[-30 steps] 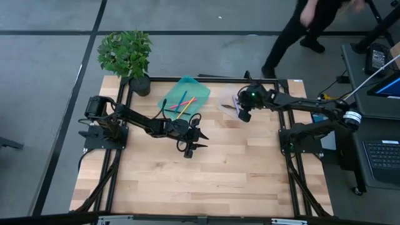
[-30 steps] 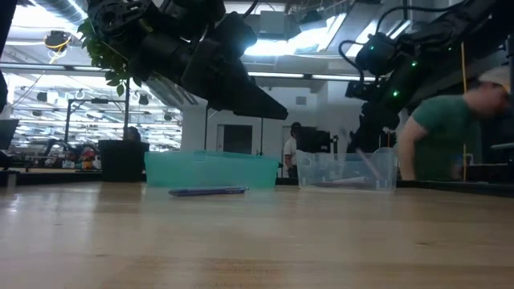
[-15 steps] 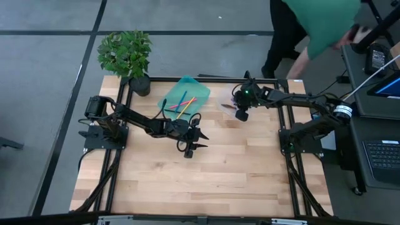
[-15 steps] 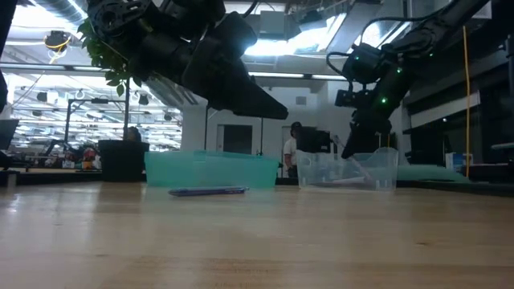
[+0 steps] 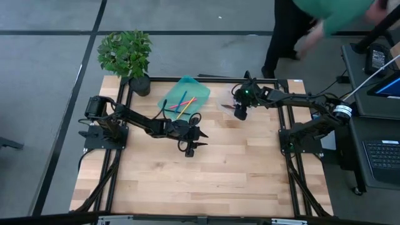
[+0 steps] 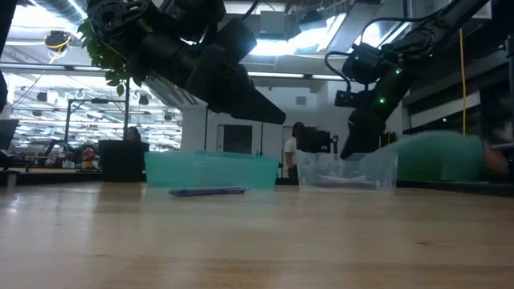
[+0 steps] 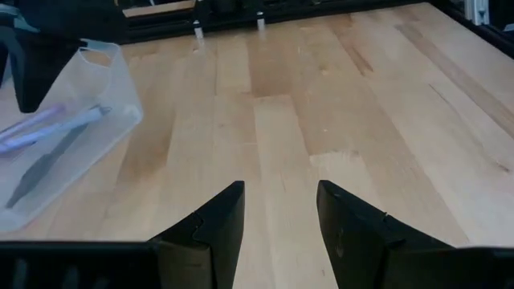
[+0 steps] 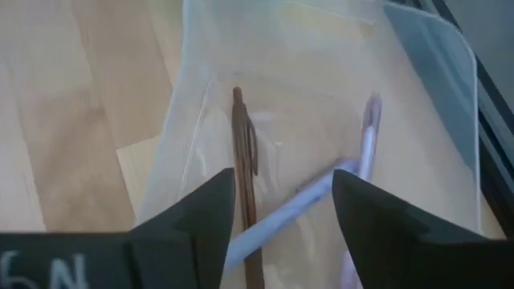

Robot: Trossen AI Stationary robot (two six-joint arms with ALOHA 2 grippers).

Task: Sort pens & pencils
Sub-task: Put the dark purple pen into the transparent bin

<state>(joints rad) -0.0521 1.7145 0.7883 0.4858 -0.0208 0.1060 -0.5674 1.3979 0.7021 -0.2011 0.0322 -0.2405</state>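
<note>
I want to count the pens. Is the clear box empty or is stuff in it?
Not empty. The clear box holds a dark brown pen and two lavender pens, lying flat and crossing one another.

Hovering over bare wooden table [image 7: 321, 96], left gripper [image 7: 279, 210] fingers parted, empty. Ahead and off to one side, clear bin [image 7: 96, 120] holding lavender pens [image 7: 48, 128].

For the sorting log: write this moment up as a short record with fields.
teal tray: holds pink, yellow and blue sticks
clear tray: holds a dark pen and lavender pens
loose pen: on the table in front of the teal tray
right gripper: open, over the clear tray, empty
left gripper: open, mid-table, holds nothing
</note>
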